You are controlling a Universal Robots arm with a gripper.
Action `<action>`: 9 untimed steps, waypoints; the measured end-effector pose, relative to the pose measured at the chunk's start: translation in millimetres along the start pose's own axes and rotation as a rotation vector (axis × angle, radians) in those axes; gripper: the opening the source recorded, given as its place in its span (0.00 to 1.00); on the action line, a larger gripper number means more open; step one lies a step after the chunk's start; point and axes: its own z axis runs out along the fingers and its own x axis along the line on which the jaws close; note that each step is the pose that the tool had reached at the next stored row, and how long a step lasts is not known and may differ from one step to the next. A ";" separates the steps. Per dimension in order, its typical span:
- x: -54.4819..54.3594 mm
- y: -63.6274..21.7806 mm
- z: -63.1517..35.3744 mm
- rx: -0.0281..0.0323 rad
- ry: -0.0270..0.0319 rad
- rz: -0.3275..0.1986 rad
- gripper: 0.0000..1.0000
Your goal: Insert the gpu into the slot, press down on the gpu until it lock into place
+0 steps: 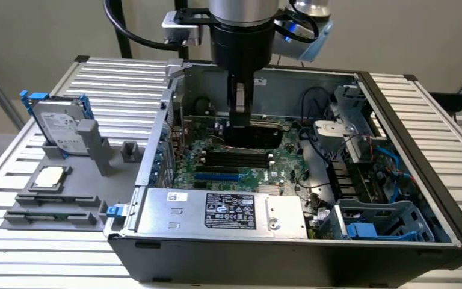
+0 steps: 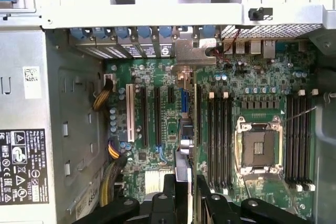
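Gripper (image 2: pixel 185 183) is clamped narrow on the gpu (image 1: pixel 254 135), which hangs edge-down above the motherboard (image 1: pixel 215 164) mid-case, in line with the slot (image 2: pixel 185 101) and judged not yet seated. The card is assessed as light, stiff and fragile. It is best held along the upper edge, clear of the contacts and bracket.

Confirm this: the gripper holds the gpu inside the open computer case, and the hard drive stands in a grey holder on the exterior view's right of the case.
Wrong side: the exterior view shows the hard drive in its grey holder on the exterior view's left of the computer case. The gripper does hold the gpu inside it.
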 end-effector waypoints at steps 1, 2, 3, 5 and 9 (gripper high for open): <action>0.1 0.8 1.2 -0.0002 -0.0003 -0.003 0.26; 0.1 1.4 2.5 -0.0002 -0.0006 -0.005 0.26; 0.2 1.9 3.7 -0.0003 -0.0008 -0.007 0.26; 0.3 2.8 6.0 -0.0005 -0.0010 -0.009 0.26; 0.4 5.0 11.1 -0.0009 -0.0011 -0.010 0.26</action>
